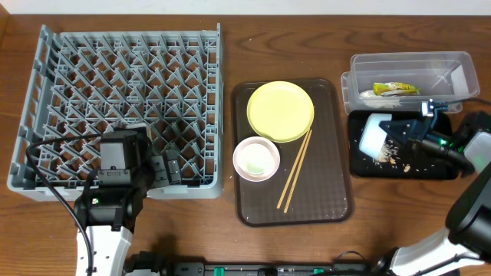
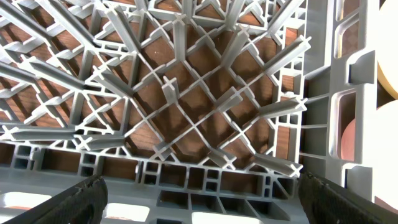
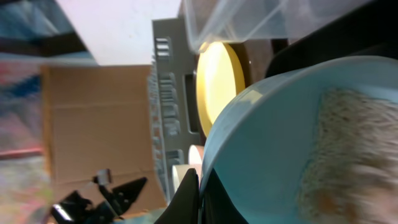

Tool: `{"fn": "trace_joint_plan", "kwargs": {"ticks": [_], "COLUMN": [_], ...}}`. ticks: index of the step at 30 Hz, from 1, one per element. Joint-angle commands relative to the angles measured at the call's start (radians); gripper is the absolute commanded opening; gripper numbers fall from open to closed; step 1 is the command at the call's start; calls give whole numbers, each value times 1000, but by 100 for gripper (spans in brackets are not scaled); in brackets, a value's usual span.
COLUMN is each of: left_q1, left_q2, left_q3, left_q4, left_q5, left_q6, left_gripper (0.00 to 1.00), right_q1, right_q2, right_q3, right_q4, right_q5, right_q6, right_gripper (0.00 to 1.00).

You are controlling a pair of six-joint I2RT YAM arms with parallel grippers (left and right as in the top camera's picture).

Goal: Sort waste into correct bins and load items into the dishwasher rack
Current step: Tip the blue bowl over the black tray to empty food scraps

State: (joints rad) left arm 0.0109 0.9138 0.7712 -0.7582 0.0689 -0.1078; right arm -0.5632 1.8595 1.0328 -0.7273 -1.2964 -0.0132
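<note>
Wooden tabletop, mid-sort: right gripper (image 1: 399, 129) pinches the tilted light blue bowl (image 1: 376, 134) over the glossy black rectangular tray (image 1: 430, 170), where beige crumbs (image 1: 395, 157) lie scattered. The green-and-yellow snack wrapper (image 1: 395, 89) sits in the clear plastic tub (image 1: 453, 65). Left gripper (image 1: 166, 170) gapes above the unloaded grey pegged dishwasher rack (image 1: 123, 100); round pale yellow plate (image 1: 280, 111), pinkish-white bowl (image 1: 256, 158) and wooden chopsticks (image 1: 295, 170) await loading.

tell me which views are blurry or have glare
Overhead: sharp, evenly lit, soft sheen on the clear tub. Left wrist: rack crisp, the dark fingers at the bottom edge soft. Right wrist: blurriest, the blue bowl fills the frame out of focus, background smeared.
</note>
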Motion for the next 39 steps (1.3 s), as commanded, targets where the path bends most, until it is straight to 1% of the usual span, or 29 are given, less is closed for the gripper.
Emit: {"fn": "trace_joint_plan", "kwargs": {"ticks": [1,5,10,21,26,29,34,39], "left_q1": [-1,-1,-1,-1,-1,-1,-1,-1], "left_q2": [1,1,1,1,1,1,1,1], "left_q3": [20,20,20,20,20,20,20,20], "left_q4": [0,0,0,0,0,0,0,0], "left_q5": [2,2,2,2,2,2,2,2], "left_q6": [-6,-6,-6,-6,-6,-6,-6,-6], "left_gripper": [99,99,99,99,99,99,99,99], "right_q1": [-44,-93,-139,-234,-275,-296,-291,-223], "right_q2": [64,114,122,122,122,122,122,122], "right_q3": [-3,-3,-3,-3,-3,-3,-3,-3], "right_q4": [10,39,55,57,63,66,64,17], "right_q5": [-156,-202,-264,-264,-264,-264,-264,-264], "right_q6": [-61,-64,-62,-21,71,77,80,95], "right_gripper": [1,1,1,1,1,1,1,1]}}
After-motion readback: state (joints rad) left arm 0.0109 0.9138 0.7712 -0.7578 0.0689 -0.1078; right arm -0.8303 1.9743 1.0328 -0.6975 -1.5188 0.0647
